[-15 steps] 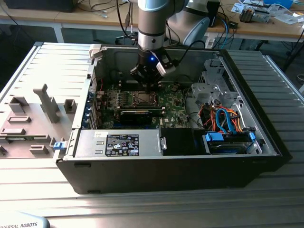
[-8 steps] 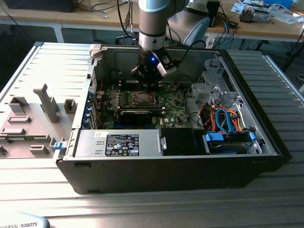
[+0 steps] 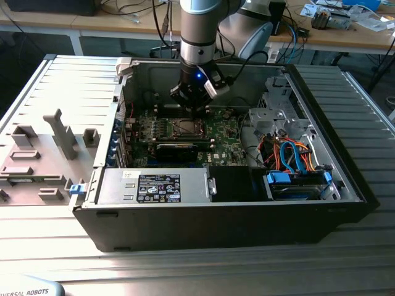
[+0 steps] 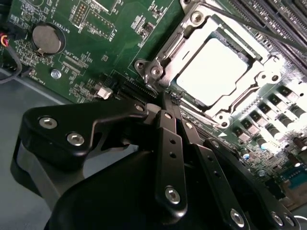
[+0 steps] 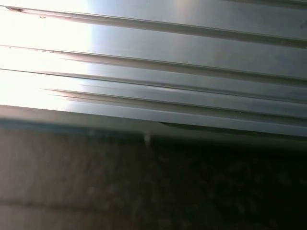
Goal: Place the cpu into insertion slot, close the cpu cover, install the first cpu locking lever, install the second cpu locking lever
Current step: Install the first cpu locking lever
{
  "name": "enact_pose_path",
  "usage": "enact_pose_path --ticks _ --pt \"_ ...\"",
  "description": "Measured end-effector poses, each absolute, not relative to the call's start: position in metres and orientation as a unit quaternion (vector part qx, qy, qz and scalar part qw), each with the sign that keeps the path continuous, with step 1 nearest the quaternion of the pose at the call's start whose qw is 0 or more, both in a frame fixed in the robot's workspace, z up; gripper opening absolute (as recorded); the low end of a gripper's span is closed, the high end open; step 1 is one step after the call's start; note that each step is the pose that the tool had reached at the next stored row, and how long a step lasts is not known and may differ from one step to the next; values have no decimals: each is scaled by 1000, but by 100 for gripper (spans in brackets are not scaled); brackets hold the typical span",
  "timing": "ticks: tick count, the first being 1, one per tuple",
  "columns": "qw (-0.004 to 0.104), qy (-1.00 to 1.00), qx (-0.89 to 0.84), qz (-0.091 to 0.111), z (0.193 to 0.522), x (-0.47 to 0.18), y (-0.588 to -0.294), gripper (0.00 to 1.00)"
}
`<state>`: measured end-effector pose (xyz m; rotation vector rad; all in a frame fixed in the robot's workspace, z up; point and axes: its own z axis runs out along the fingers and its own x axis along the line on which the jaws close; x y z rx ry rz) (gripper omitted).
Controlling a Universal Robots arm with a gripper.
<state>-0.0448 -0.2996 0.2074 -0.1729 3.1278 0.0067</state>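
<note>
Black jointed end effector [image 4: 165, 103], fingers together, tips beside my silver-grey square cpu [image 4: 218, 72], seated under the silvery frame cpu cover [image 4: 192, 36] (closed); levers' status unclear.

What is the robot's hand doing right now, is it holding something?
Hand: shut, fingers pinched together, holding nothing visible, tips at the cpu cover's edge.

Pretty even room light in the exterior view, case [image 3: 345, 185] interior shadowy. Chip [image 4: 213, 72] glares white in the second wrist view; the first's blurry, blown-out on one side.
</note>
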Motion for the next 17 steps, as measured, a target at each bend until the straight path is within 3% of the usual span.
enact_pose_path --ticks 17 --pt "5 998 -55 2 207 -45 -315 11"
